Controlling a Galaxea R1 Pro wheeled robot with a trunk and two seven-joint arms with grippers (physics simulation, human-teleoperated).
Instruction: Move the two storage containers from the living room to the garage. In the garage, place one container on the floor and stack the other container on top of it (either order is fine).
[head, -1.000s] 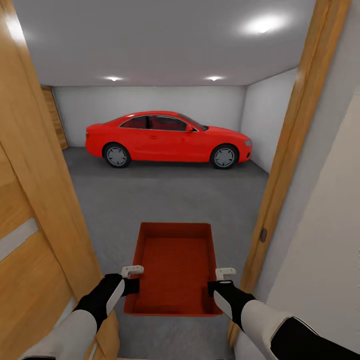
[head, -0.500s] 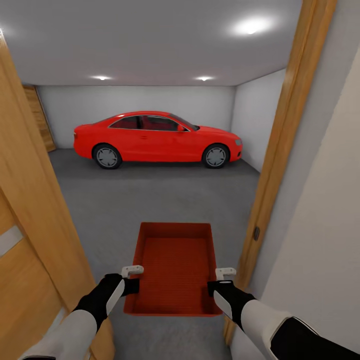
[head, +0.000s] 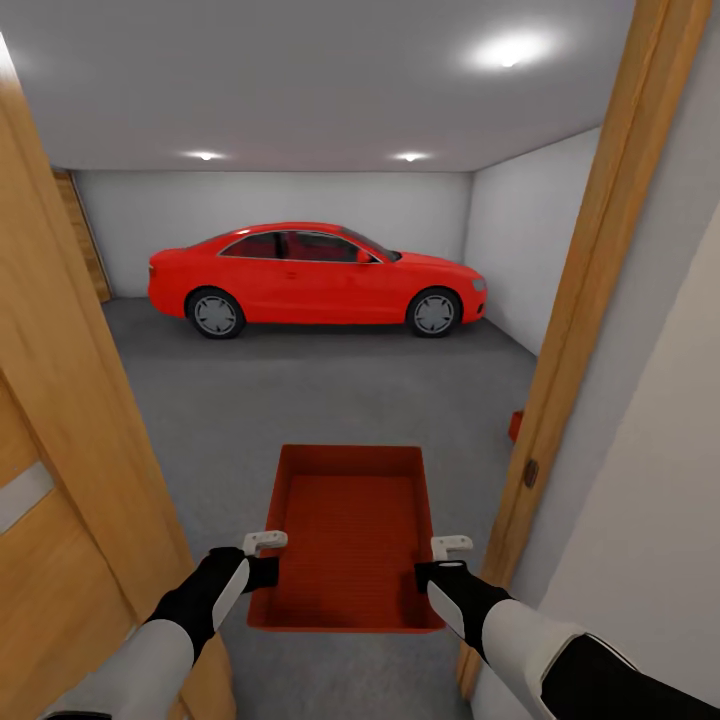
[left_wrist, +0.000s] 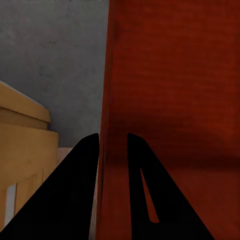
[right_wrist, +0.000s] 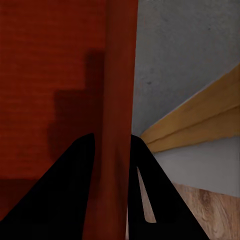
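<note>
Garage floor (head: 300, 400), grey concrete, stretched beyond the wooden door frame (head: 590, 300) to a red car (head: 315, 277) by the back wall. One orange-red storage container (head: 350, 535) was carried level in the doorway, above that floor. The left gripper (head: 262, 560) was clamped on its left wall, the right gripper (head: 440, 562) on its right wall, fingers (left_wrist: 85, 170) straddling each rim.

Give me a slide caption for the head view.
Both pincers carry an orange-red storage container through the doorway toward the red car.
</note>
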